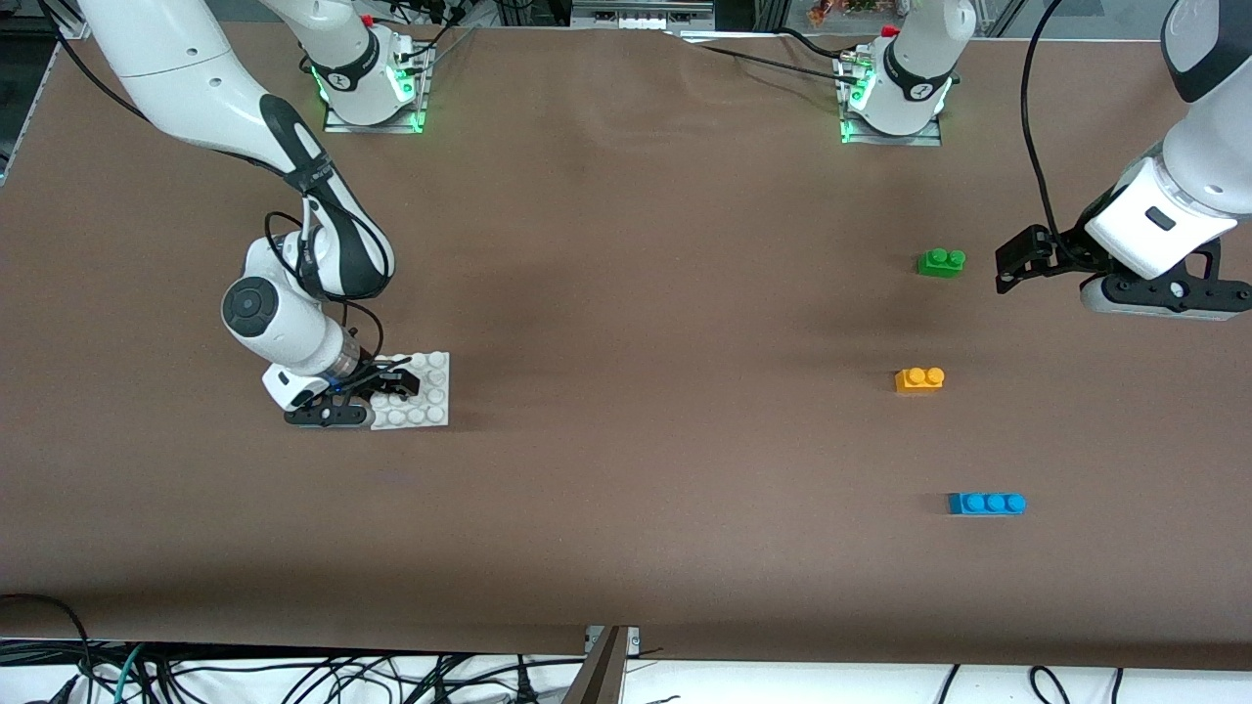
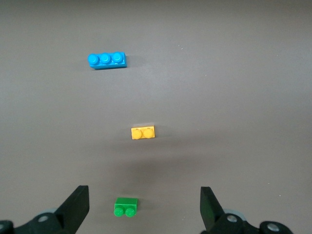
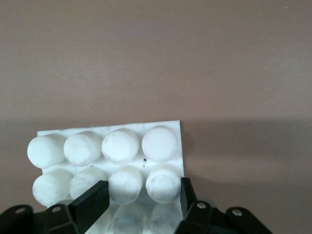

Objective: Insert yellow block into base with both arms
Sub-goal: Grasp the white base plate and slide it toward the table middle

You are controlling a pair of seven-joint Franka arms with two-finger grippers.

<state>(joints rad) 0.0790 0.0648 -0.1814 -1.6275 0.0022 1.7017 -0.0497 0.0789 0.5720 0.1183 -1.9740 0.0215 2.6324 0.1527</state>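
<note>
Right of centre in the front view, yellow block point(image 1: 919, 379), small orange-yellow brick with 2 round studs, lower left, right gripper point(image 1: 383, 383) clamped on white studded base point(image 1: 430, 391), upper right, left gripper point(image 1: 1017, 259) open over table.

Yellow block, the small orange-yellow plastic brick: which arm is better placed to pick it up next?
Left. Its open pincer hangs near the yellow block, while the right pincer is down on the white studded base.

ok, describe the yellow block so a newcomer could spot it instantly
Look toward the left arm's end of the brown table, where three small bricks lie in a row. The yellow block is the middle one, between the green brick and the longer blue brick: orange-yellow, two studs.
</note>
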